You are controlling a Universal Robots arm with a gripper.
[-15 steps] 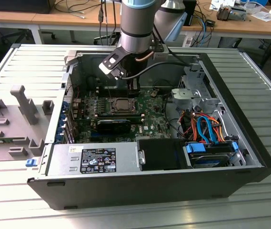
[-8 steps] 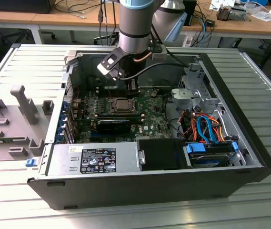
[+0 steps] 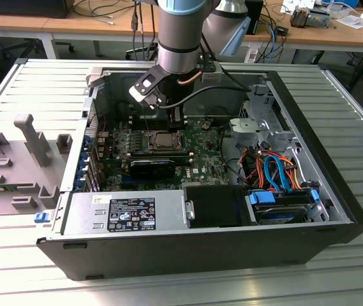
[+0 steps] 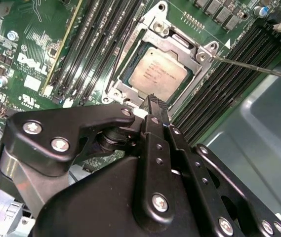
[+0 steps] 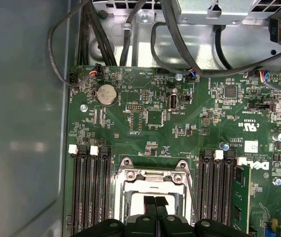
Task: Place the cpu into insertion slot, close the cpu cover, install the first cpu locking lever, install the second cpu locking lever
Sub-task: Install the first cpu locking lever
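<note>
The cpu (image 4: 157, 74), a dull silver square, lies in the insertion slot (image 4: 116, 92) on the green board. The silvery cpu cover (image 4: 179, 41) is down around the chip, which shows through its cut-out. One thin locking lever (image 4: 249, 65) sticks out free over the memory slots, and another wire lever (image 4: 116, 54) runs along the opposite side. My gripper (image 4: 153, 100) hovers just above the socket's edge, fingers shut with nothing between them. In the first wrist view the gripper (image 5: 155, 201) sits over the cpu (image 5: 139, 190). In the exterior view the arm stands over the socket (image 3: 162, 141).
Black memory slots (image 4: 229, 74) flank the socket on both sides. The open computer case (image 3: 309, 159) has a drive cage and coloured cables (image 3: 274, 169) on the exterior view's right, and a power supply (image 3: 127, 213) at the front. A grey fixture (image 3: 28, 153) lies outside the case.
</note>
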